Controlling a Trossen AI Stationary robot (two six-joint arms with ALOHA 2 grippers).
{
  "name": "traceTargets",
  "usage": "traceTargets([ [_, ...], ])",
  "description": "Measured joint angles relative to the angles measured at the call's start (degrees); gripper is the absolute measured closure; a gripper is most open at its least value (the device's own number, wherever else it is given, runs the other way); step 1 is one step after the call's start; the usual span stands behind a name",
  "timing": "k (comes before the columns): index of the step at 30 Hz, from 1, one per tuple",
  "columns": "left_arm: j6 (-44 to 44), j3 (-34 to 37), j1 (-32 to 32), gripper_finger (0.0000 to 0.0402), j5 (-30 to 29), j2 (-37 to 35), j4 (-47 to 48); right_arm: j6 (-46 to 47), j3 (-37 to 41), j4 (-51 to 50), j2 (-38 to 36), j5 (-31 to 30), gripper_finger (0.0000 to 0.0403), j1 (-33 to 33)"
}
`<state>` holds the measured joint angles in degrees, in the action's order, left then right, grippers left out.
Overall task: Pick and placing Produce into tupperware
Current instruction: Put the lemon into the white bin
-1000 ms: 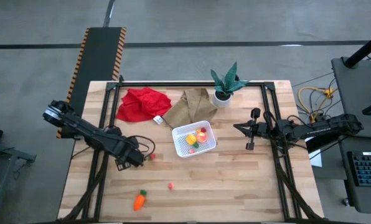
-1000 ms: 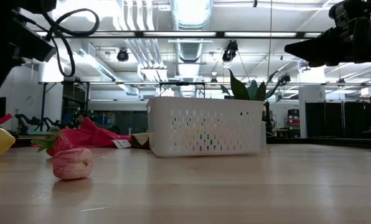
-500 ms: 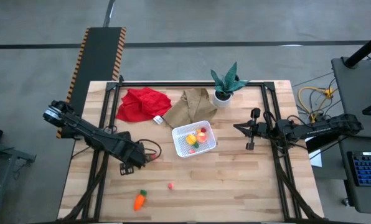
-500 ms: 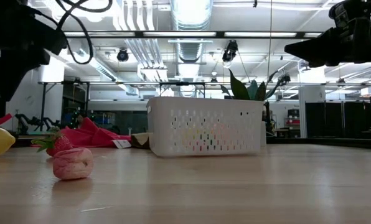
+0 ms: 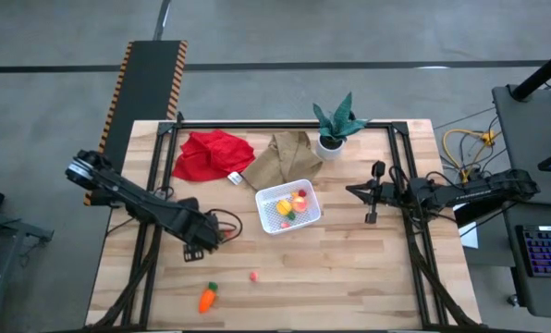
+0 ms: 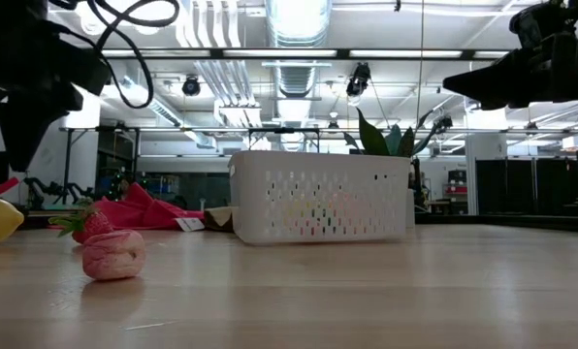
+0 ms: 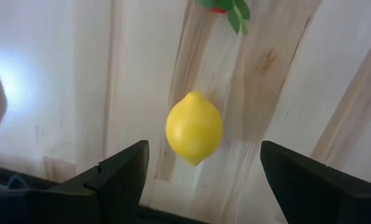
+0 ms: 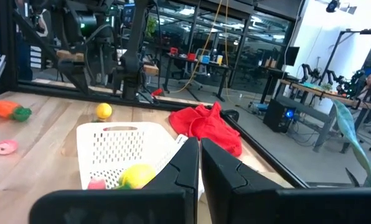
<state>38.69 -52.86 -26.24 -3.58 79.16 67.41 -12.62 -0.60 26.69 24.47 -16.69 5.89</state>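
Left claw (image 5: 204, 248) released, jaws wide, poised above lemon (image 7: 194, 127) on counter (image 5: 349, 277), left of tupperware (image 5: 288, 206). Right claw (image 5: 369, 192) clenched, empty, waiting right of tupperware. Risks: round lemon may roll or squirt from jaws if descent off-centre; nearby strawberry (image 6: 87, 222) may get nudged. Carrot (image 5: 207, 297), pink piece (image 5: 253, 275) remain outside. No readable writing or brands.

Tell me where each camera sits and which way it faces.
High: overhead, straight down on the wooden table; both arms show.
Low: table height, level toward the white perforated plastic basket; arms intrude from above.
Left wrist: looks down past open fingers at a yellow toy lemon.
Right wrist: looks past shut fingers across the basket.
Shared: low and right wrist both show the red cloth.
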Motion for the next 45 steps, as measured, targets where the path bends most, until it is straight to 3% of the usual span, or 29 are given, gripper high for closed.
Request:
traceTargets([
  [13, -0.01, 6.04, -0.08, 0.0109, 0.55, 2.49, -4.73, 0.21, 0.00, -0.43, 0.00, 0.02, 0.0394, 0.00],
  [27, 0.03, 13.38, -0.08, 0.0109, 1.82, 3.12, -15.72, 0.17, 0.00, -0.78, 0.00, 0.02, 0.0394, 0.02],
  [45, -2.15, 15.37, -0.10, 0.0118, 0.84, 2.26, -17.69, 0.15, 0.00, -0.87, 0.00, 0.02, 0.0394, 0.01],
])
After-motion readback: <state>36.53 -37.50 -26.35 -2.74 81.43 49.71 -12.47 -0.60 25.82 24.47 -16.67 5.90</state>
